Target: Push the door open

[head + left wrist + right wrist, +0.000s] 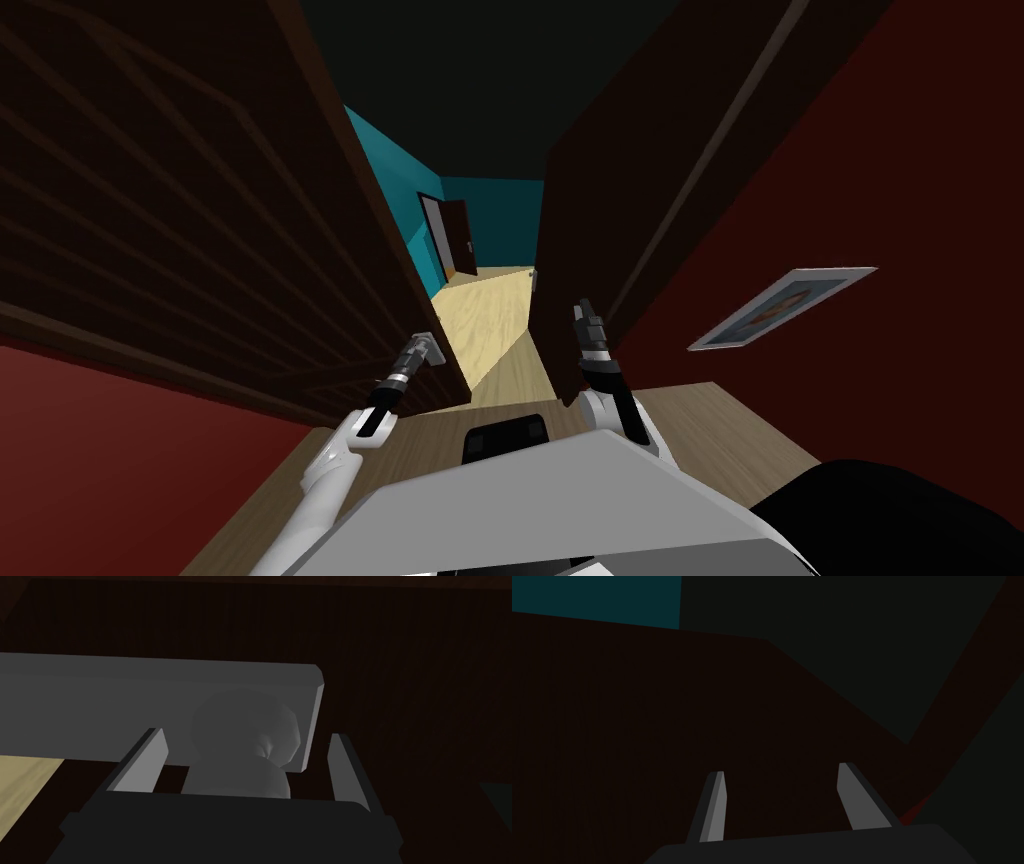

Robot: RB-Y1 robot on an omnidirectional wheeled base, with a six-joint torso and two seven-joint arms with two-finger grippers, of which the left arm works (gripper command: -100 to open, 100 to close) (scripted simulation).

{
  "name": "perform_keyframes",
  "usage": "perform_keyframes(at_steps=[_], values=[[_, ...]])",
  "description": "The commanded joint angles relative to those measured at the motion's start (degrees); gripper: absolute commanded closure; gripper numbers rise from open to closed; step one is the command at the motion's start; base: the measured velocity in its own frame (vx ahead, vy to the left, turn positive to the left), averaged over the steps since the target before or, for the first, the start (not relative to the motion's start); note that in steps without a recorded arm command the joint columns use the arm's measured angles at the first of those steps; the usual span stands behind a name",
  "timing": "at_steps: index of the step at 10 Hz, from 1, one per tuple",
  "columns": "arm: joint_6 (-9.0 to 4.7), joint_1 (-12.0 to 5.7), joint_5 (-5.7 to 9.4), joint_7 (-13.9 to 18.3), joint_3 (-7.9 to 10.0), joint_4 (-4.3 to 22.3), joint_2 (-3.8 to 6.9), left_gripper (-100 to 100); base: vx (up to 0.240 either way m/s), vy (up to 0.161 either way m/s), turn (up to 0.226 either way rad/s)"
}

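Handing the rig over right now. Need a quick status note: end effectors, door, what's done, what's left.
Left end effector: open, fingers either side of the round base of the grey handle on the dark brown door, not clamped.
Right end effector: open, facing a flat dark brown surface.
Done: door stands ajar; light wood floor and teal wall show past its edge.
Left: push it wider, probably with the left arm.

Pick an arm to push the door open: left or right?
Left. The left claw, open, straddles the grey handle on the dark brown door. The right claw, open, points at a dark surface across the doorway, off the door.
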Motion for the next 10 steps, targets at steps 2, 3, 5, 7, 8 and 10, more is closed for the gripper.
perform_keyframes(at_steps=[2,3,5,7,8,10], values=[[-0.02,0.04,0.00,0.04,-0.01,-0.01,0.01,100,-0.023,-0.002,0.006],[-0.02,0.04,0.00,0.04,-0.01,-0.01,0.01,100,-0.030,-0.002,-0.012],[-0.02,0.04,0.00,0.04,-0.01,-0.01,0.01,100,-0.010,0.001,0.001],[0.11,-0.27,0.32,2.13,-0.01,0.50,-0.13,100,0.011,-0.001,0.019],[0.12,-0.38,0.43,2.75,0.00,0.62,-0.17,100,0.034,-0.009,0.037],[0.16,-0.81,0.85,5.11,0.03,1.09,-0.32,100,0.035,-0.010,0.034]])
